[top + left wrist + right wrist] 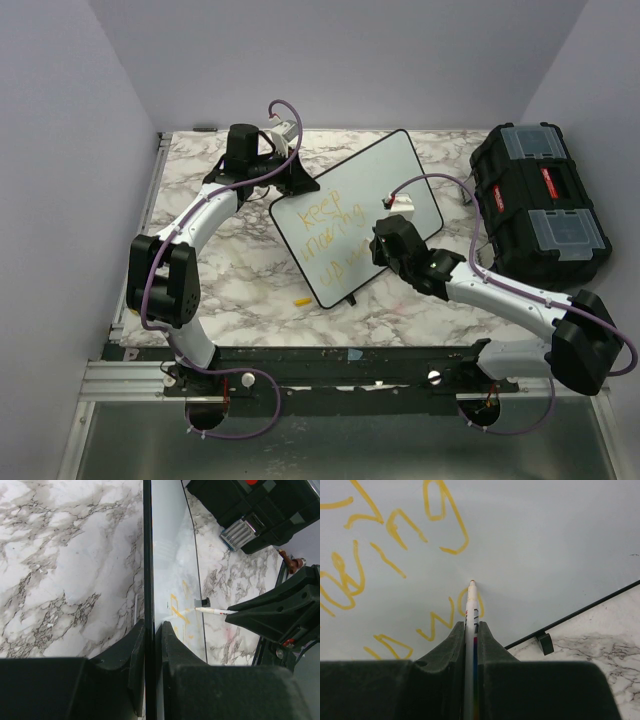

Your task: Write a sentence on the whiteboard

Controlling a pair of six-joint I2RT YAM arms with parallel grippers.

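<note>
The right gripper is clamped on a thin white marker, jaws tight against the barrel, the tip touching the whiteboard beside the last strokes of the sentence, faint yellow-orange handwriting in three short lines beginning "keep". The left gripper is clamped on the board's thin black rim, one finger on each face, partway along the edge towards the table's far left. The board sits around the middle of the marble table, turned at an angle to its edges; it seems propped at a slant rather than flat, though that is hard to confirm. A black toolbox stands by the table's right edge, apart from the board. The board looks stiff, light and glossy, so probably slippery on its faces; the rim seems the safest hold. The marker looks light and slick, best gripped along the barrel with gentle pressure at the tip
</note>
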